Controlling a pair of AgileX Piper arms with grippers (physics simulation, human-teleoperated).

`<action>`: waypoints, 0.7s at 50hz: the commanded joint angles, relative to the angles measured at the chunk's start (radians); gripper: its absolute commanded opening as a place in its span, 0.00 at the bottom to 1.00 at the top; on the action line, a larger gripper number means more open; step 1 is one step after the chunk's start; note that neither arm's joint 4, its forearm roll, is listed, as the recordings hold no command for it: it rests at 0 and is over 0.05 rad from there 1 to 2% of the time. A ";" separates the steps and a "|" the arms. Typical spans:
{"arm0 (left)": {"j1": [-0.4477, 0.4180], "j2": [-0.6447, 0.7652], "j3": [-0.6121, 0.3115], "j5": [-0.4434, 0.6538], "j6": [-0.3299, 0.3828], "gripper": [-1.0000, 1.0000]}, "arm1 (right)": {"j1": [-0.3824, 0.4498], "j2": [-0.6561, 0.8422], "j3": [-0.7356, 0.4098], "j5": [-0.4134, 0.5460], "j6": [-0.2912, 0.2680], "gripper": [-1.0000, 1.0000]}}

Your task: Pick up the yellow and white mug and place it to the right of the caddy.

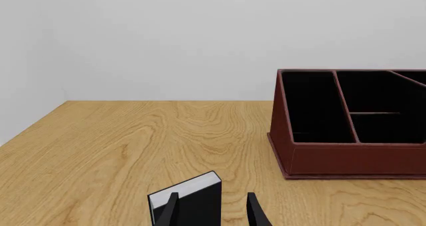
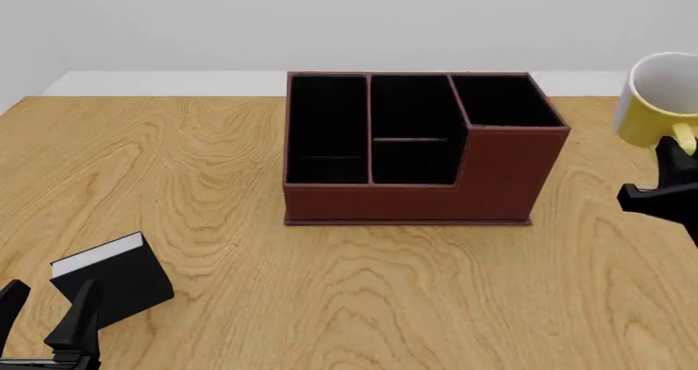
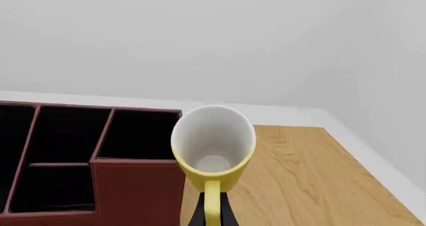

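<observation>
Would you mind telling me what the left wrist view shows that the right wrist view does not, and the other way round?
Only the left wrist view shows the small black book with white page edges, standing on the table just beyond the open left claw. Only the right wrist view shows the yellow and white mug, tipped with its white inside facing the camera, its yellow handle between the right claw's fingers. Both show the reddish-brown caddy with black compartments, the wooden table and the pale wall.

Front overview, two wrist close-ups; shared caddy [image 2: 420,153]
</observation>
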 commanded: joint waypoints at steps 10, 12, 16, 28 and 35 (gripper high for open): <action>0.000 0.000 0.000 0.000 0.000 1.00 | -0.023 0.175 0.080 -0.194 0.030 0.00; 0.000 0.000 0.000 0.000 0.000 1.00 | -0.030 0.192 0.081 -0.207 0.033 0.00; 0.000 0.000 0.000 0.000 0.000 1.00 | -0.042 0.221 0.085 -0.230 0.036 0.00; 0.000 0.000 0.000 0.000 0.000 1.00 | -0.044 0.289 0.111 -0.298 0.040 0.00; 0.000 0.000 0.000 0.000 0.000 1.00 | -0.050 0.331 0.122 -0.340 0.040 0.00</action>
